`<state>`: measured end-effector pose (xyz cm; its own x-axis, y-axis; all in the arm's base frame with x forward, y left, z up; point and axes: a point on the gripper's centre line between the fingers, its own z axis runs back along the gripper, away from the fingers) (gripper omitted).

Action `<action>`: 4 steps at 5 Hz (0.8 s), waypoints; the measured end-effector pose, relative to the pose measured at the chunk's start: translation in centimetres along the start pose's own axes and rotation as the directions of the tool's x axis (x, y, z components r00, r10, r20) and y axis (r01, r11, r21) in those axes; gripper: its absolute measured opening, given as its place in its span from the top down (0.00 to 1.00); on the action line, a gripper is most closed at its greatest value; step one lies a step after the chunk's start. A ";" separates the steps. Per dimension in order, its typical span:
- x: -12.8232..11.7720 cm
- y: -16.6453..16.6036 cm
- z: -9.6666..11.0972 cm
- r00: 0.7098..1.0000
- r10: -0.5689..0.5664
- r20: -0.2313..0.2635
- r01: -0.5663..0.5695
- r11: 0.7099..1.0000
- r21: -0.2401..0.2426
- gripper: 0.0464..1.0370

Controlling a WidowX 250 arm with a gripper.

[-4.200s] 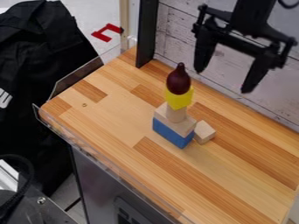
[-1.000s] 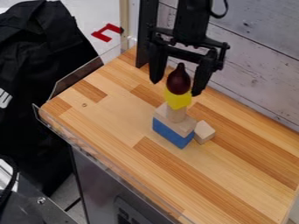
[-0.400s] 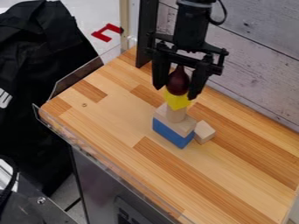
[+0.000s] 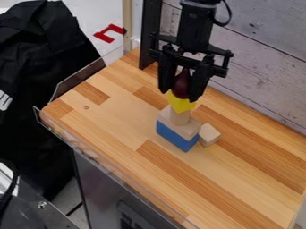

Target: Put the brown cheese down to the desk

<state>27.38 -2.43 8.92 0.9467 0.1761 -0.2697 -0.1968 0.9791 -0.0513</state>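
Note:
The gripper (image 4: 180,94) hangs upright over the block stack, upper middle of the view, its two fingers shut on the sides of the brown cheese (image 4: 181,86). This is a dark brown, rounded thing with a narrow top, partly covered by the fingers. Directly beneath it is a yellow block (image 4: 181,104), and the cheese looks to be resting on it. The yellow block tops a light wooden cylinder, on a light wooden block over a blue block (image 4: 173,136). All of these stand on the wooden desk (image 4: 119,120).
A small loose wooden block (image 4: 208,135) lies just right of the stack's base. Behind the desk are a whitish plank wall (image 4: 263,58) and a black upright post (image 4: 149,36). A clear low edge guard (image 4: 78,80) runs along the desk's left side.
The arm came from the upper right to the stack and lowered around the brown cheese. Its fingers have since drawn together onto it. The blocks have stayed in place.

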 end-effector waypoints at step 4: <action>-1.2 -2.7 4.0 0.994 -0.093 0.064 0.091 0.995 0.028 0.46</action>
<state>27.75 -4.84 13.28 0.9752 0.0908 -0.2019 -0.1026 0.9935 -0.0489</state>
